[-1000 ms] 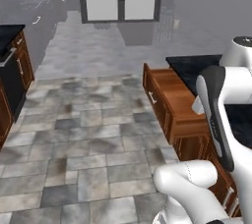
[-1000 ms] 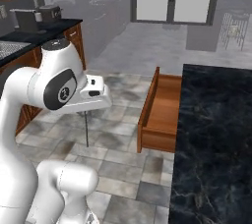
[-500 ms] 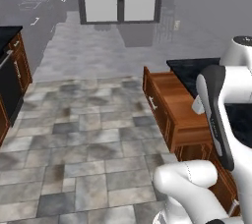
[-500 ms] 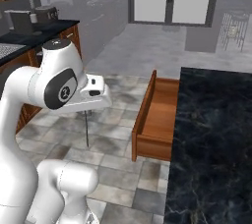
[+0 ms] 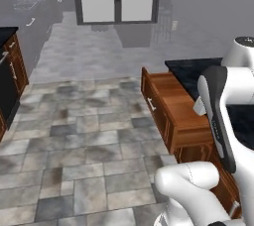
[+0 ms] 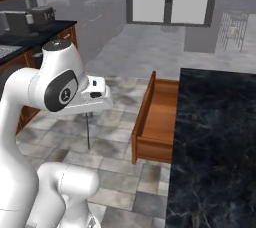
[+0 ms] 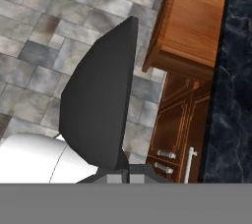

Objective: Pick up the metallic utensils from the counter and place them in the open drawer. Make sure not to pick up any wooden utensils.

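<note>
You had the grey tiled floor [image 6: 120, 172] across the lower left of the right base view, and the black counter [image 6: 215, 142] down its right side, with the open drawer [image 6: 162, 112] jutting from the counter's left edge at mid-frame, its inside bare wood. Left of the drawer and apart from it, the gripper [image 6: 87, 116] hung over the tiles. In the hand view its jaws were clamped together at the bottom on the knife [image 7: 101, 100], which rose toward mid-frame as a dark wedge.
</note>
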Available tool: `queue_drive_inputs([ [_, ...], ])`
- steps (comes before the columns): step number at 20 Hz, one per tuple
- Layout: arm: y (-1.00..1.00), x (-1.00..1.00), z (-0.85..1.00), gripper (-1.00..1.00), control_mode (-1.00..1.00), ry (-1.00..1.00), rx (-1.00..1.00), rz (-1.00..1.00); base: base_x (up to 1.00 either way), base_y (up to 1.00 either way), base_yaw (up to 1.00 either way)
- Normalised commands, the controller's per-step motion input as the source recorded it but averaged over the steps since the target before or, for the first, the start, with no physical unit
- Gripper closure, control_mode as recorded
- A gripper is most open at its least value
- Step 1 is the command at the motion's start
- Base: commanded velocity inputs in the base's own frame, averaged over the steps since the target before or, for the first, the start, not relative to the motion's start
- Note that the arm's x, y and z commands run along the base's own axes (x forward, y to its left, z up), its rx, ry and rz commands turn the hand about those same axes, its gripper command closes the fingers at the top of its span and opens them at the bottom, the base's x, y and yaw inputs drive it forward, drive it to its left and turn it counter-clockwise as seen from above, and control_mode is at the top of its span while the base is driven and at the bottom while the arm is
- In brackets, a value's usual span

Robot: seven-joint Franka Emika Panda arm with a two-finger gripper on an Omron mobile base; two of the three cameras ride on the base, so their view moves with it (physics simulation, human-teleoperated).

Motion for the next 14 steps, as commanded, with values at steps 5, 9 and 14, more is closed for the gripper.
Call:
queue_drive_inputs([
  [5,0.00,0.00,0.00,1.00,1.00,0.00,0.00,0.00,0.00,-0.20,-0.04],
  [9,0.00,0.00,0.00,1.00,1.00,0.00,0.00,0.00,0.00,-0.21,-0.06],
  [14,0.00,0.00,0.00,1.00,1.00,0.00,0.00,0.00,0.00,-0.14,-0.05],
])
